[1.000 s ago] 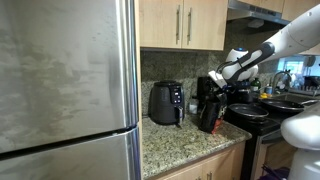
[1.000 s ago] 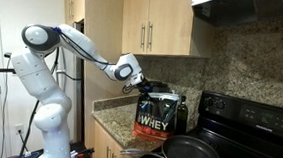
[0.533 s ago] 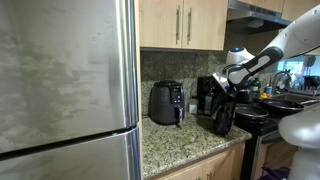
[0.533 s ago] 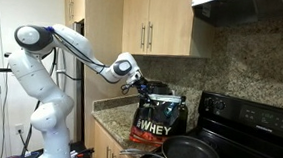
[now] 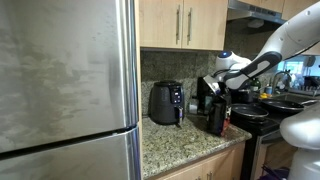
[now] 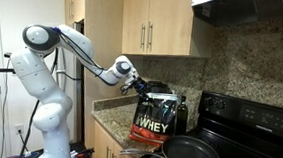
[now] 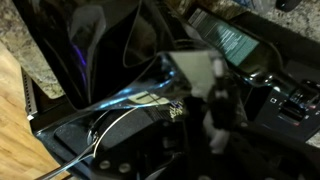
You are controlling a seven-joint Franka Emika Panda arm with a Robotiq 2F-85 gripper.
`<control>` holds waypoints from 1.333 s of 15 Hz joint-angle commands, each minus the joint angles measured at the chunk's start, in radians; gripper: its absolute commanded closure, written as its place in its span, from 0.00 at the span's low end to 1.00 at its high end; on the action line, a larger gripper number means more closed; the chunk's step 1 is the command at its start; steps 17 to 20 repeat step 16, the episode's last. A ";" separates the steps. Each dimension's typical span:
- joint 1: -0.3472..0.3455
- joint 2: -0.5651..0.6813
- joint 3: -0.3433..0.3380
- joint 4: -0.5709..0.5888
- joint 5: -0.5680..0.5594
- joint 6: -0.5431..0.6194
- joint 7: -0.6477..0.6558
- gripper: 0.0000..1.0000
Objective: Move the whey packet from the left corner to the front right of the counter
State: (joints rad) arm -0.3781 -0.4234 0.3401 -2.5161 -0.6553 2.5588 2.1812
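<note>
Whey packet is standing upright mid-frame because claw is pinching its top edge, steadying it over bench.

Bench: front strip before the air fryer lay open. Obstacles: whey packet stood by the stove; bottle just beside it; pan in front; cabinets capped headroom; fridge walled one end.
</note>
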 commanded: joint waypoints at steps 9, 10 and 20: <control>0.227 -0.006 -0.175 0.107 0.101 0.121 -0.119 0.38; 0.234 -0.022 -0.177 0.110 0.120 0.124 -0.141 0.30; 0.267 -0.077 -0.157 0.110 0.295 0.127 -0.297 0.13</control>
